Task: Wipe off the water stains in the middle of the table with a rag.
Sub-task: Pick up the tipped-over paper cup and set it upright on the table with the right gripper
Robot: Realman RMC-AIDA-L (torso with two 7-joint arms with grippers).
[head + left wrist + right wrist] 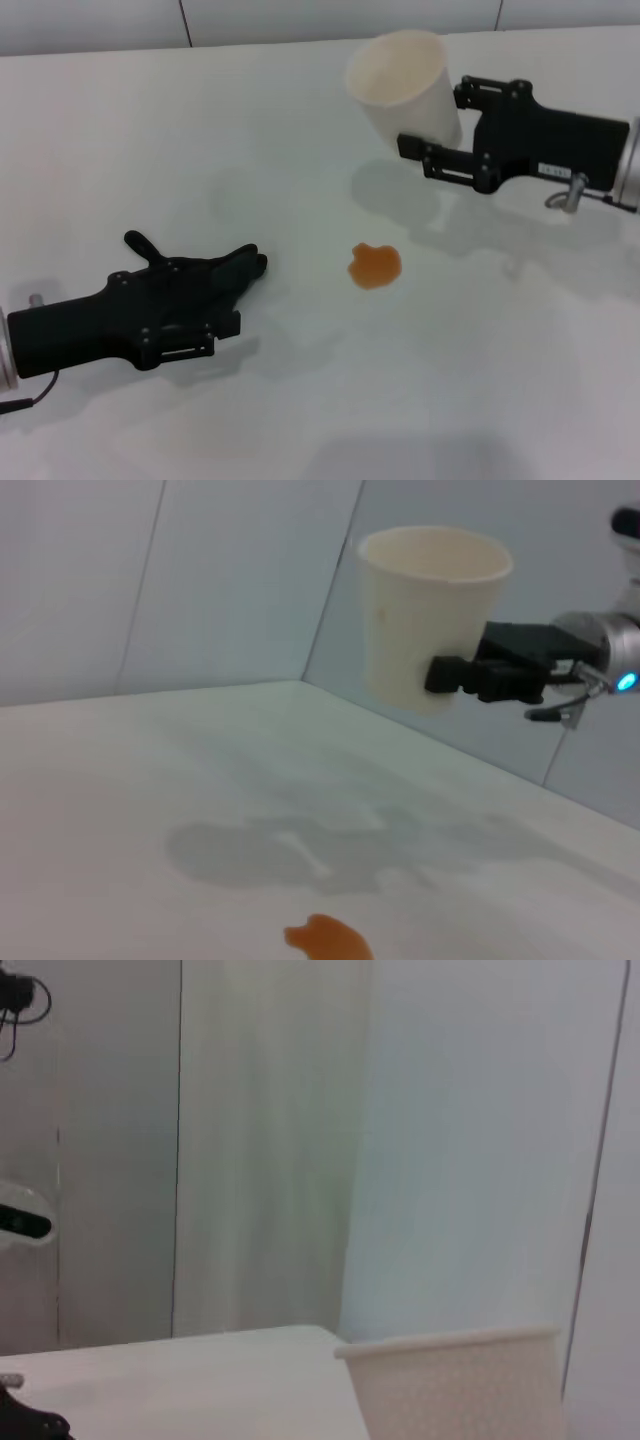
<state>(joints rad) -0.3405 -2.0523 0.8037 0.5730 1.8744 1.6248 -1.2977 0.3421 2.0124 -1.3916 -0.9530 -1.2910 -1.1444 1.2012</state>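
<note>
The water stains [375, 265] are one small orange blob on the white table [500, 400], near its middle; the left wrist view catches the water stains [330, 941] too. The black rag [235, 268] lies at the lower left with its points sticking out. My left gripper [195, 312] hangs low above the table over the rag, black against black, left of the blob. My right gripper [432, 116] is at the upper right, shut on a cream paper cup [402, 75] held upright above the table. The left wrist view shows that cup [425, 610] and right gripper [470, 675].
A grey shadow [395, 195] of the cup and arm falls on the table just beyond the blob. The table's far edge meets a white panelled wall [300, 20]. In the right wrist view the cup's upper part, the table and the wall show.
</note>
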